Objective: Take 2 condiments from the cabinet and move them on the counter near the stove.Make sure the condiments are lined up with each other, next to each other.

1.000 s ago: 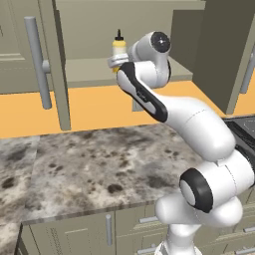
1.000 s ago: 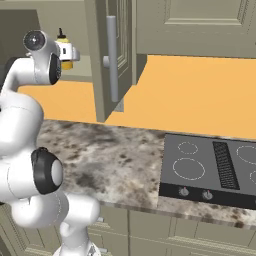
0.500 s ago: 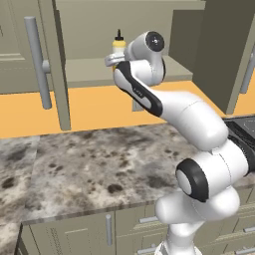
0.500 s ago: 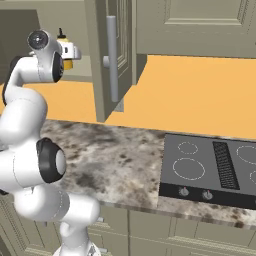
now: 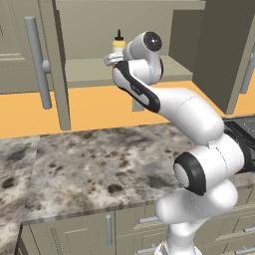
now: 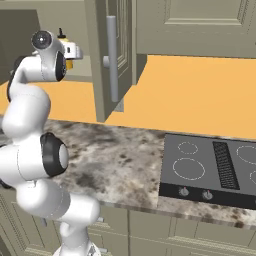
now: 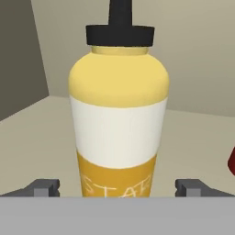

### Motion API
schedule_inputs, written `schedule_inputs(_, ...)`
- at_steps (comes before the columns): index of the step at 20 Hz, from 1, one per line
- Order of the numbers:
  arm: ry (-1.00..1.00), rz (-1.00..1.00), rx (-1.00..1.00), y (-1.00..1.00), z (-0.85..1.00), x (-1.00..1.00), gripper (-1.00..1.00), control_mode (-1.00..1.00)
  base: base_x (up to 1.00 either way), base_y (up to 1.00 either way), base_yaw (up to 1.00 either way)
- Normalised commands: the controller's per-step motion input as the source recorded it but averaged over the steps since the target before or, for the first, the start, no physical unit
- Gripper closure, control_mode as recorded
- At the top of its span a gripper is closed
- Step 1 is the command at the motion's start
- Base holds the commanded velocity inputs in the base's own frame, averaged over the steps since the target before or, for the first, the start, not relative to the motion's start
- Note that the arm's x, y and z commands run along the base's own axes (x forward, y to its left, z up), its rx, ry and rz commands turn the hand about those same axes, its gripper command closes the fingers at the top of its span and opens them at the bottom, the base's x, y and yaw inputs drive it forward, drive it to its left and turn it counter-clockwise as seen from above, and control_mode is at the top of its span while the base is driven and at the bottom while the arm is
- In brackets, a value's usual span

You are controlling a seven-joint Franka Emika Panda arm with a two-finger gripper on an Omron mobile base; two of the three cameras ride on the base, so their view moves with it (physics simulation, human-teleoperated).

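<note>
The yellow squeeze bottle (image 7: 118,114), pale in the middle and with a black pointed nozzle, stands upright on the cabinet's shelf (image 5: 84,70). My gripper (image 7: 118,188) is open, one fingertip on each side of the bottle's base with a gap to both. From the left base view the bottle (image 5: 118,44) rises just behind my hand (image 5: 113,60). A sliver of the red bottle (image 7: 232,163) shows at the right edge of the hand view. The mottled counter (image 5: 99,164) lies below, and the black stove (image 6: 200,165) is to its right.
The cabinet's doors stand open: one with a long bar handle (image 5: 37,60) to the left of my arm, the other (image 6: 107,55) between the shelf and the stove. Drawer fronts (image 5: 129,224) run under the counter's front edge.
The hand stays at the yellow bottle on the shelf, while the arm's upper links have shifted a little. The bottle has not moved.
</note>
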Motion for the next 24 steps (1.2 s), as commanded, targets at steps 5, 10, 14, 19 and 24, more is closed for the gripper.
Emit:
schedule_inputs(5, 0.0, 0.0, 0.0, 0.03, -0.05, 0.17, -1.0, -1.0, 0.0, 0.0, 0.0)
schedule_inputs(10, 0.0, 0.0, 0.0, 0.08, -0.06, 0.17, -1.0, -1.0, 0.0, 0.0, 0.0)
schedule_inputs(14, 0.0, 0.0, 0.0, 0.07, -0.03, 0.11, -1.0, -1.0, 0.0, 0.0, 0.0)
schedule_inputs(19, 0.0, 0.0, 0.0, 0.0, 0.0, 0.0, 1.0, -1.0, 0.0, 0.0, 0.0)
schedule_inputs(24, 0.0, 0.0, 0.0, 0.0, 0.0, -0.02, 1.0, -1.0, 0.0, 0.0, 0.0)
